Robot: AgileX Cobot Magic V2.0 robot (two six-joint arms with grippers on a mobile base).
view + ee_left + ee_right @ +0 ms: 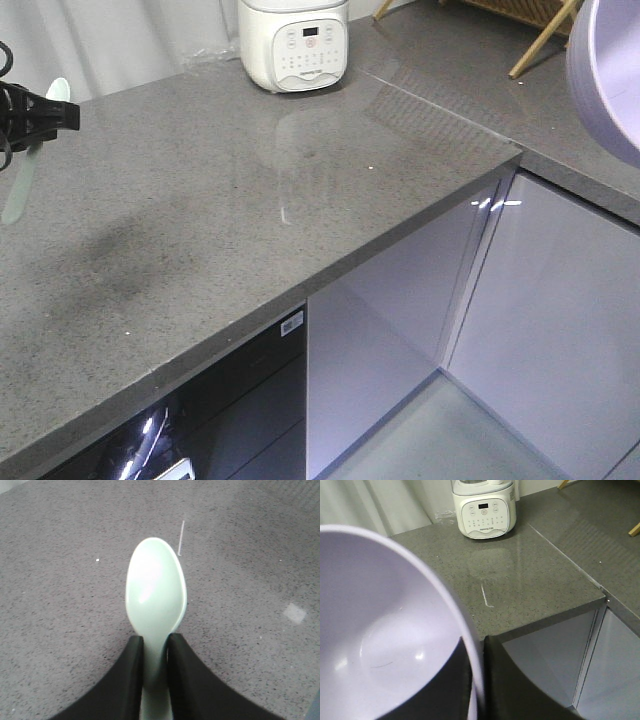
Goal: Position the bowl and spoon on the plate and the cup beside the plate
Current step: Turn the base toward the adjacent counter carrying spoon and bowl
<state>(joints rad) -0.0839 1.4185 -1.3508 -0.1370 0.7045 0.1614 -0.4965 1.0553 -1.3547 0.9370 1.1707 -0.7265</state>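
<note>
Pale mint-green spoon (155, 587), glossy oval scoop, handle in left end effector (155, 641)

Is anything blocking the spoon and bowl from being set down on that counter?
Nothing visible. The counter is bare save a white cooker and a wooden rack at the back, away from the spoon in the left gripper and the bowl in the right gripper. No plate is in view.

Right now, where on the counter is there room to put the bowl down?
The grey counter is bare from the white cooker at the back to its front edge above the cabinets, and also right of the seam in front of the wooden rack. Only the cooker's corner and the rack's spot are crowded. The left gripper holds the spoon and the right gripper holds the bowl, both off the counter.
</note>
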